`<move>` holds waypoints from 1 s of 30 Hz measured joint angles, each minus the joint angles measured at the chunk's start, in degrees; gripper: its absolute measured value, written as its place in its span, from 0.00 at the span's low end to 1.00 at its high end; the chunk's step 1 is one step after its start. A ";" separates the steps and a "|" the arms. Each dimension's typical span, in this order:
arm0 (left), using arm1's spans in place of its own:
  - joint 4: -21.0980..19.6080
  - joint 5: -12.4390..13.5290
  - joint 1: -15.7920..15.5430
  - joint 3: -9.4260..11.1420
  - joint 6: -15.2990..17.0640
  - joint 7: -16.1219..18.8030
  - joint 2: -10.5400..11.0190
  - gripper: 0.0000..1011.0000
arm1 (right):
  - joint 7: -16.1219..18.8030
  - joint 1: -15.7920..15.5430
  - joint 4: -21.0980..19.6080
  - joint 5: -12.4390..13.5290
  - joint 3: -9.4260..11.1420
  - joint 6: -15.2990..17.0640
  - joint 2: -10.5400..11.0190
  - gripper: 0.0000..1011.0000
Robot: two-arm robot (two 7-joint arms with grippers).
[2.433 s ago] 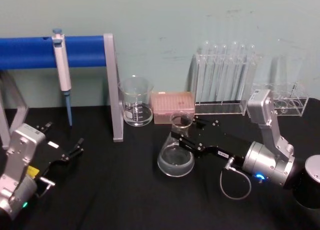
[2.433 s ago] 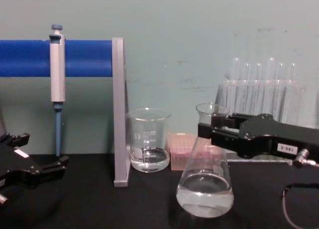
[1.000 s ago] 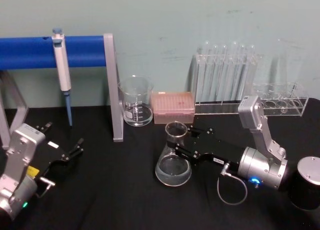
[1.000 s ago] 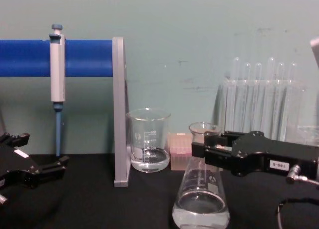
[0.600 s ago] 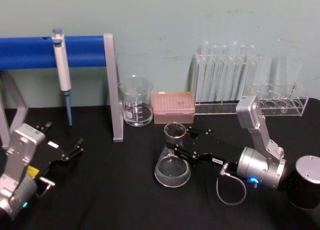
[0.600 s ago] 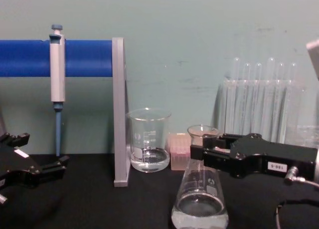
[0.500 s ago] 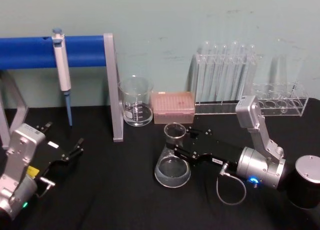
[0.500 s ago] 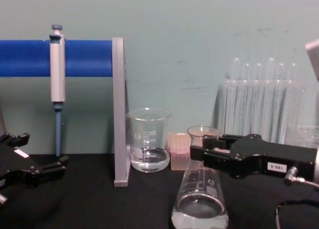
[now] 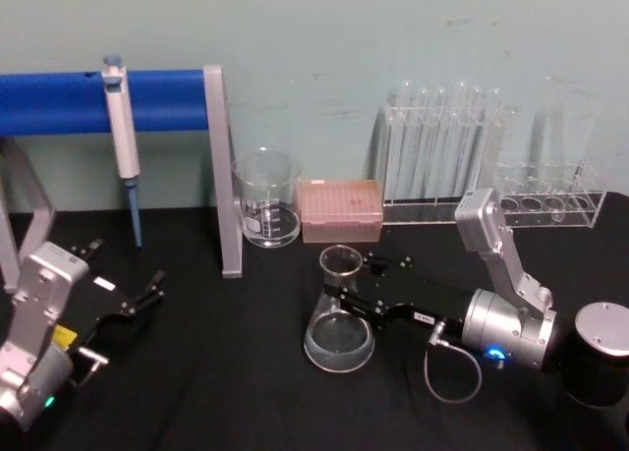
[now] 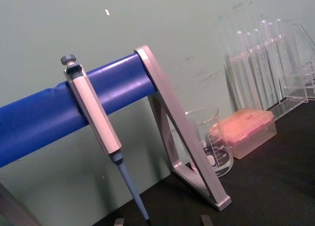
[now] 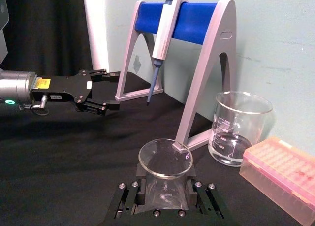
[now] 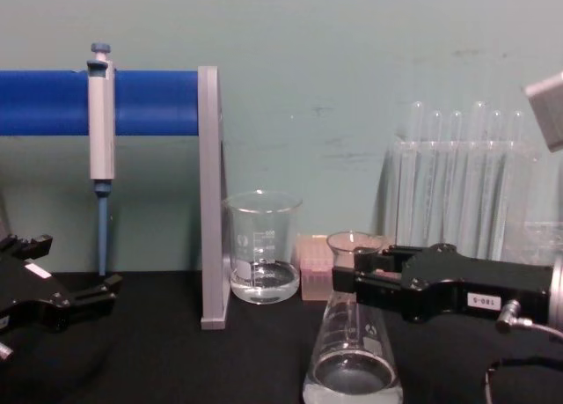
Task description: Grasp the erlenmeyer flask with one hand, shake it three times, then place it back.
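- We see the right claw [image 9: 346, 296] clamped on the neck of the flask [image 9: 339, 328], just under the flared rim, likely so the wide base hangs level and the liquid stays in.
- The flask stands upright near the middle of the black bench [image 9: 226, 372], in front of the beaker [image 9: 266, 211] and pink tip box [image 9: 339, 209]; we think its base touches the bench, though the chest view cuts it off.
- The left claw [image 9: 147, 296] rests parked at the bench's left side, fingers apart.
- Compared with 2.4 seconds ago, the flask has come down, still upright.
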 joint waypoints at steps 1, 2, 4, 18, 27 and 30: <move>0.00 0.00 0.00 0.00 0.00 0.00 0.00 0.99 | 0.00 0.06 0.03 -0.03 -0.07 0.12 -0.02 0.45; 0.00 0.00 0.00 0.00 0.00 0.00 0.00 0.99 | 0.00 0.06 0.03 -0.03 -0.07 0.12 -0.02 0.45; 0.00 0.00 0.00 0.00 0.00 0.00 0.00 0.99 | 0.00 0.13 0.11 -0.02 -0.16 0.17 -0.04 0.45; 0.00 0.00 0.00 0.00 0.00 0.00 0.00 0.99 | -0.60 -0.03 -0.40 -0.55 -0.35 0.46 0.14 0.45; 0.00 0.00 0.00 0.00 0.00 0.00 0.00 0.99 | -0.56 -0.06 -0.38 -0.55 -0.32 0.48 0.14 0.45; 0.00 0.00 0.00 0.00 0.00 0.00 0.00 0.99 | -0.53 -0.08 -0.37 -0.53 -0.31 0.48 0.15 0.45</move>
